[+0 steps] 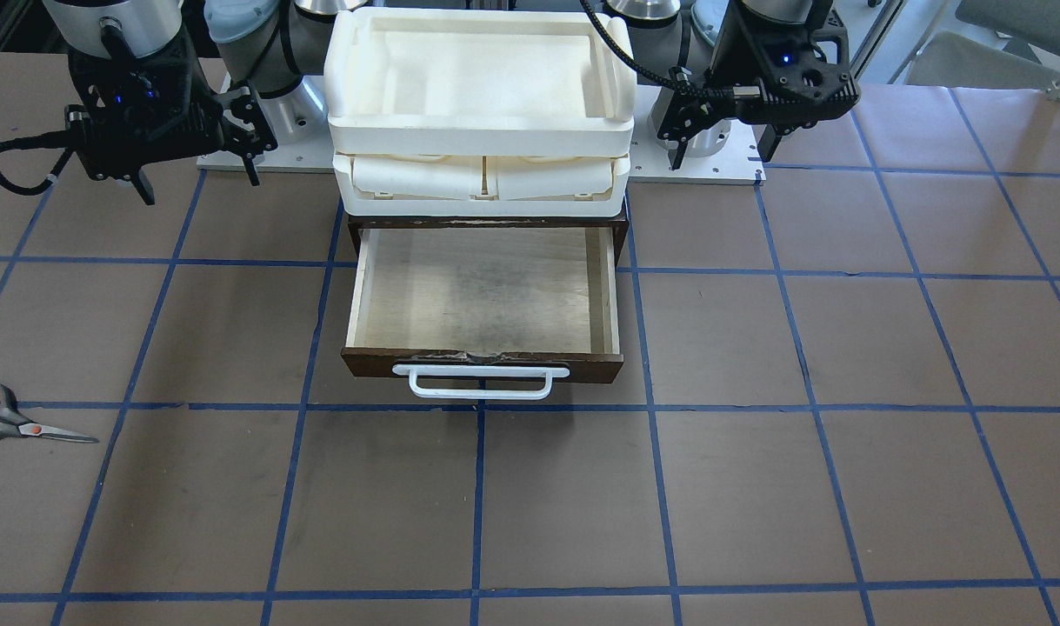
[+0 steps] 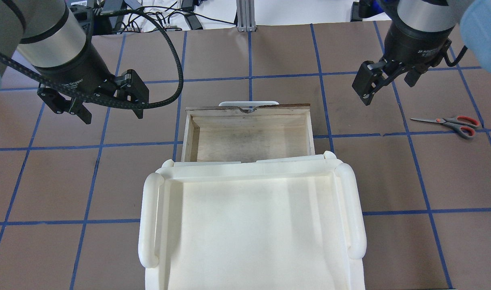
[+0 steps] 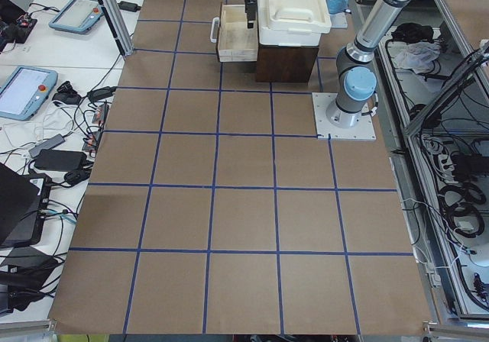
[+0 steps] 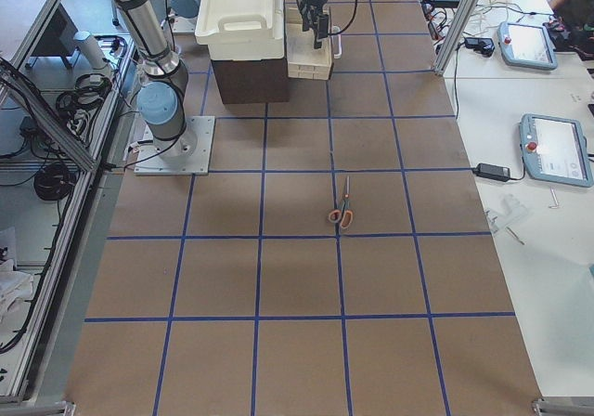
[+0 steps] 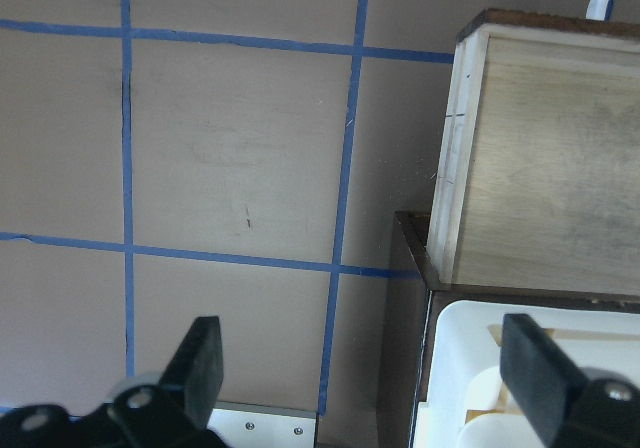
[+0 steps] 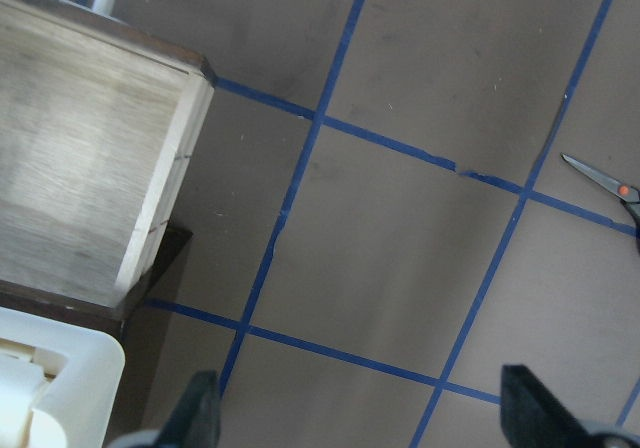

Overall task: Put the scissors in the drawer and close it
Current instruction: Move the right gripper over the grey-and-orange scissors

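Scissors [image 1: 16, 419] are laid on the brown, blue-taped desk [image 1: 756, 487], well apart from the open drawer [image 1: 486, 287], grey handles lined orange-red, while left hand [image 5: 365, 368] and right hand [image 6: 370, 408] are held wide.

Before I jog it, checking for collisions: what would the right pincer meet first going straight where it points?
The right pincer would probably meet bare table mat, between the drawer and the scissors.

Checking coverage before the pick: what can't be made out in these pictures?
- The scissors: handles cut off by the right wrist view's edge; only blades and pivot show.
- The drawer: its rear is hidden under the cream tray in the overhead view.
- Left wrist view: scissors out of frame.
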You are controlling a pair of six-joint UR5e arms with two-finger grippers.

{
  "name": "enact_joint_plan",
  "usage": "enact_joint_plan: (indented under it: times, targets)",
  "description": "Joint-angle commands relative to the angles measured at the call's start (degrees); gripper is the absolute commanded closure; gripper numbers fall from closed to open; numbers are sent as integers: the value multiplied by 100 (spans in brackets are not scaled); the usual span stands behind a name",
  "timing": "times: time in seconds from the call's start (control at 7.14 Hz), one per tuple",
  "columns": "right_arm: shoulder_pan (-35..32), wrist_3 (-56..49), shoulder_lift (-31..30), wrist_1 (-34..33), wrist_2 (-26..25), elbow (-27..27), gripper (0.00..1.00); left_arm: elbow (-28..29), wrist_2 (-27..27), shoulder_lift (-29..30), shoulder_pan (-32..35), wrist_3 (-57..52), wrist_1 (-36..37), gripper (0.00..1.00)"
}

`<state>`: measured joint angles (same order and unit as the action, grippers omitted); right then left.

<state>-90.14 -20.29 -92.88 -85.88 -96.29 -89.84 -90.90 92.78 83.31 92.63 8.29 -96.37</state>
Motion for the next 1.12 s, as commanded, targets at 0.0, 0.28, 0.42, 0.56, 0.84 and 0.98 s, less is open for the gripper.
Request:
enact_joint_plan:
  times: [0.0, 0.28, 0.42, 0.56, 0.84, 0.98]
  targets:
    - [23, -881, -20, 1, -118, -166, 0, -7, 12, -60, 0, 58, 21, 0]
    - [406, -2049, -2, -262, -100, -166, 1, 11, -40, -87, 9, 129, 127, 0]
    - [923, -3110, 15, -254, 326, -192, 1, 11, -32, -96, 9, 112, 127, 0]
    - [1337, -4087, 111, -280, 591, -201, 1, 2, -23, -61, -17, 120, 179, 0]
    - [1944, -6298, 602, -656, 542, -201, 4, 2, -6, -96, 0, 59, 346, 1]
    - [2356, -6973, 918, -745, 611, -201, 4, 11, 3, -87, 0, 33, 625, 1]
